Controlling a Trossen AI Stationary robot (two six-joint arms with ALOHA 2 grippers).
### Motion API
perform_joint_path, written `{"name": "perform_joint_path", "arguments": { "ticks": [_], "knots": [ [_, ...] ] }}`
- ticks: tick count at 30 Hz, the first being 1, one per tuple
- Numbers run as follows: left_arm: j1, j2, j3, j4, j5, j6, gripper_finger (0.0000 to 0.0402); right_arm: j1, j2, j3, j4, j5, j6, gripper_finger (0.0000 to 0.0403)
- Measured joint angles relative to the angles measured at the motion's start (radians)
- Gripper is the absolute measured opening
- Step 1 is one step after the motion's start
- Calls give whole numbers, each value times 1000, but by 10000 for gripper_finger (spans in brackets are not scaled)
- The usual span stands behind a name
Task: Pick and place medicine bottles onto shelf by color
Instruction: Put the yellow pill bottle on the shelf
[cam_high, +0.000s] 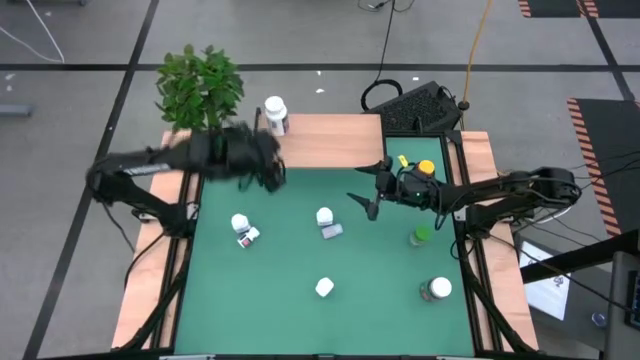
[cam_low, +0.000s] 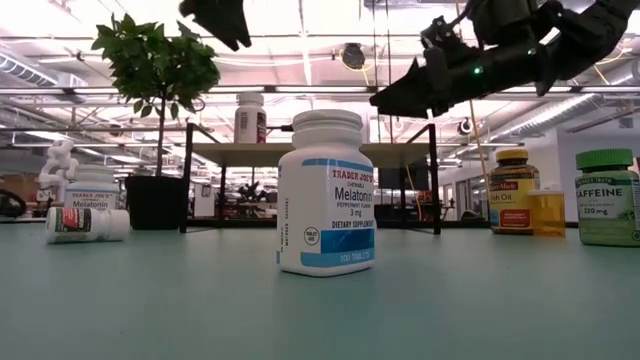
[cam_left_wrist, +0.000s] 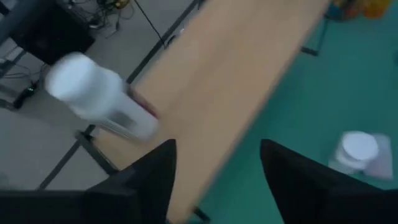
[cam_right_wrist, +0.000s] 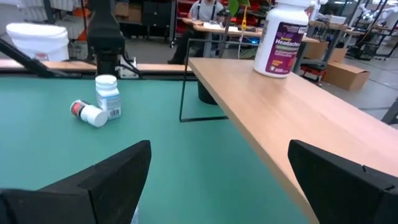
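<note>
The table (cam_high: 300, 260) has a green top with light wood side rails. The shelf (cam_high: 330, 140) has a pale wood top and thin black legs. On it stands a white bottle (cam_high: 275, 114) with a purple and red label. The near Melatonin bottle (cam_low: 327, 192) is white with a blue band. At far right, the caffeine bottle (cam_low: 607, 197) is green, beside an amber bottle (cam_low: 512, 191) with a yellow cap. The plant (cam_high: 198, 88) is leafy green in a black pot.

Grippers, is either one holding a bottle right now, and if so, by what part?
Nothing is held. The left gripper is open and empty over the shelf, apart from the white bottle standing there. The right gripper is open and empty.
</note>
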Motion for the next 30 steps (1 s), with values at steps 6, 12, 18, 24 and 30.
{"name": "perform_joint_path", "arguments": {
  "ticks": [6,12,18,24,30],
  "knots": [
    [-349,-24,-248,75,-231,-370,180,0,-153,1,-121,0,9,375],
    [-545,-23,-450,178,-264,-714,169,0,-288,1,-181,-122,73,375],
    [-602,-23,-549,159,-258,-962,168,0,-271,41,-278,-252,138,375],
    [-558,-23,-641,470,-329,-802,168,-18,-270,241,-636,-102,38,375],
    [-422,-23,-800,988,-257,-464,168,-55,-271,463,-1045,58,7,375]
  ]
}}
